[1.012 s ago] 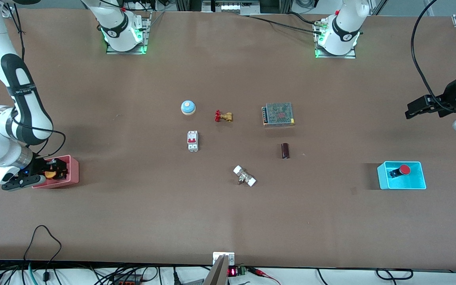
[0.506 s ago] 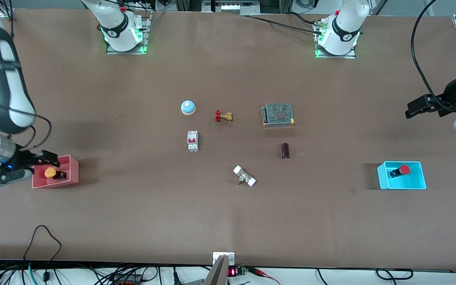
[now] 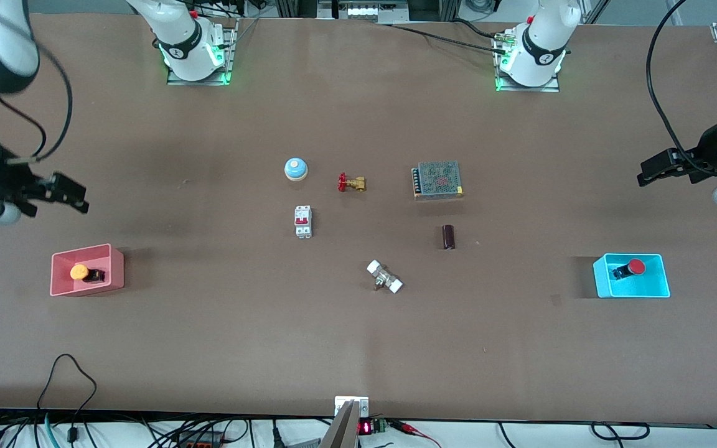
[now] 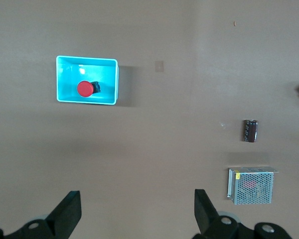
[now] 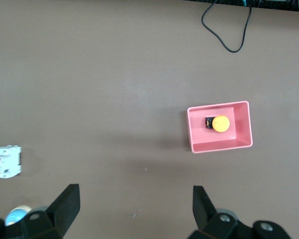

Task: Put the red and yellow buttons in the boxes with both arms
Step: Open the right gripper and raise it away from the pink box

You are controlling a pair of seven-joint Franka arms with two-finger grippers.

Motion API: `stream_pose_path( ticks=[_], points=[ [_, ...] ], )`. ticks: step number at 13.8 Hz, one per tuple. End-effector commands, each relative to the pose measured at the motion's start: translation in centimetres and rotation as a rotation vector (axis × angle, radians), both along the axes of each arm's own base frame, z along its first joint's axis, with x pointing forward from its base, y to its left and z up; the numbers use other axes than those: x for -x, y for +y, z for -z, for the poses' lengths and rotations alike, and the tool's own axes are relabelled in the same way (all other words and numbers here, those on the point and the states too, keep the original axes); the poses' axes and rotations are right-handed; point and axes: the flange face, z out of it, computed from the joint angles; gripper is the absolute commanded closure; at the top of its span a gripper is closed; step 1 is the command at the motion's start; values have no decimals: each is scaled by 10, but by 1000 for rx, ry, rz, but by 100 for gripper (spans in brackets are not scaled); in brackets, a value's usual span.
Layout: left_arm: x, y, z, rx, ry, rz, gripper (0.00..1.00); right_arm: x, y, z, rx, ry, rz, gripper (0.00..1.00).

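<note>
At the right arm's end of the table, the yellow button (image 3: 79, 272) lies in the pink box (image 3: 116, 267); at the left arm's end, the red button (image 3: 636, 267) lies in the cyan box (image 3: 661, 277). Both placements look done, so the step in hand is judged to be clearing away.

The right gripper (image 3: 75, 196) hangs empty with jaws spread wide, over bare table beside the pink box and clear of it. The left gripper (image 3: 648, 174) also hangs empty and wide, over bare table above the cyan box's end, with nothing between its fingers (image 4: 67, 214).

To finish well, each arm can swing toward its base without rising first, as both grippers are already well above the box rims. Jaws can remain spread; closing adds nothing. The breaker (image 3: 303, 221) and supply (image 3: 437, 180) lie mid-table, well apart from either path.
</note>
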Motion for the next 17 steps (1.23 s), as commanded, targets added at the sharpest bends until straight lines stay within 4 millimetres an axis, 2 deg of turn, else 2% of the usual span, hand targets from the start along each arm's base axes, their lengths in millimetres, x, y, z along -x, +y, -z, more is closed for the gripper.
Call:
stream_pose_path(
  ticks=[1,3,7,17],
  points=[
    [9,1,-4,4,0,-15,0,16,8,-23,35,13,0,0],
    [9,1,-5,6,-1,-15,0,20,16,-31,38,42,-14,0],
    [9,1,-3,4,4,-27,0,16,20,-28,36,45,-17,0],
    [9,3,-2,4,10,-31,0,17,21,-26,35,51,-14,0]
  ],
)
